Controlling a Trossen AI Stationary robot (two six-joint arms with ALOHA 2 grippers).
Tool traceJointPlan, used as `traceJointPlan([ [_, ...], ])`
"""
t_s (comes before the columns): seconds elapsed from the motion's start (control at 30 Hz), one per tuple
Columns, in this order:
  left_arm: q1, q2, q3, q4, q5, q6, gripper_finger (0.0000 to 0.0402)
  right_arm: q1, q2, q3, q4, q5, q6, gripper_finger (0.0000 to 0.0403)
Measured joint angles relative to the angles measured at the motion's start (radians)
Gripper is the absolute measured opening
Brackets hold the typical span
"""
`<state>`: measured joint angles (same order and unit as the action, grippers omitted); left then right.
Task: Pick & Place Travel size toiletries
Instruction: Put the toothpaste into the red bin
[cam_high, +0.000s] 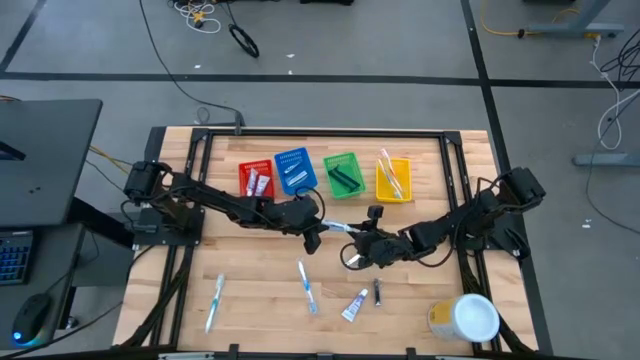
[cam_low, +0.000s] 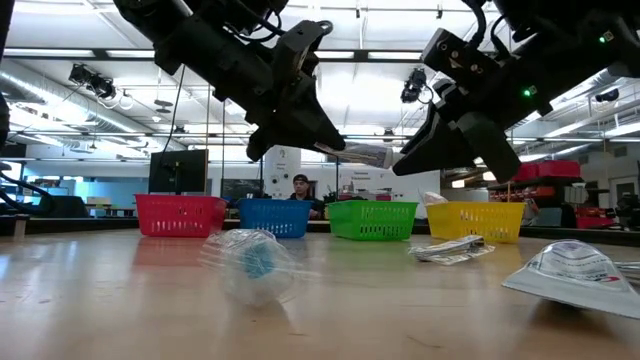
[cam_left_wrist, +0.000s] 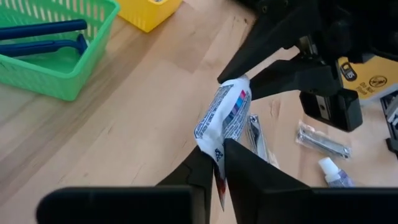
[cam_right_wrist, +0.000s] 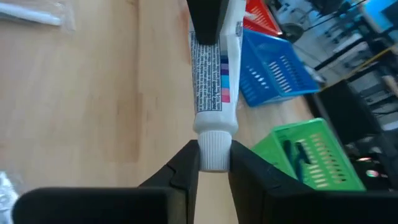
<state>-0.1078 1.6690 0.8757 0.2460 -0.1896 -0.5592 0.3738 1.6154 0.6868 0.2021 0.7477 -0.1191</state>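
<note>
Table (cam_high: 250, 290): we see a wooden top, both arms meeting over its middle.
Bins: red (cam_high: 255, 180), blue (cam_high: 294, 170), green (cam_high: 343, 173) and yellow (cam_high: 393, 179) stand in a row along the table's far edge.
Tub (cam_high: 465, 318): white-lidded, at the table's near right corner.
Left gripper (cam_left_wrist: 219, 163): just in front of the blue bin, clenched on the flat end of the toothpaste tube (cam_right_wrist: 214, 68).
Right gripper (cam_right_wrist: 214, 163): in front of the green bin, pinching the same tube's cap (so both hold it, above the table).
Loose toiletries: a toothbrush (cam_high: 215, 302) lies near the table's front left; another toothbrush (cam_high: 306, 285), a second tube (cam_high: 354, 305) and a dark razor (cam_high: 377, 291) near its front middle.
</note>
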Motion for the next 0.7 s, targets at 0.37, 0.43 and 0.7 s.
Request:
traceJointPlan([
  [0.37, 0.001, 0.000, 0.000, -0.046, -0.012, 0.026, 0.0014, -0.033, 0.000, 0.000, -0.008, -0.099, 0.111, 0.0121],
  [0.43, 0.006, -0.001, 0.000, -0.082, -0.024, 0.044, 0.0011, -0.035, 0.000, 0.000, -0.021, -0.099, 0.150, 0.0125],
  [0.7, 0.060, -0.109, 0.000, -0.367, -0.114, 0.066, 0.0009, -0.035, 0.000, 0.000, -0.116, -0.121, 0.320, 0.0128],
])
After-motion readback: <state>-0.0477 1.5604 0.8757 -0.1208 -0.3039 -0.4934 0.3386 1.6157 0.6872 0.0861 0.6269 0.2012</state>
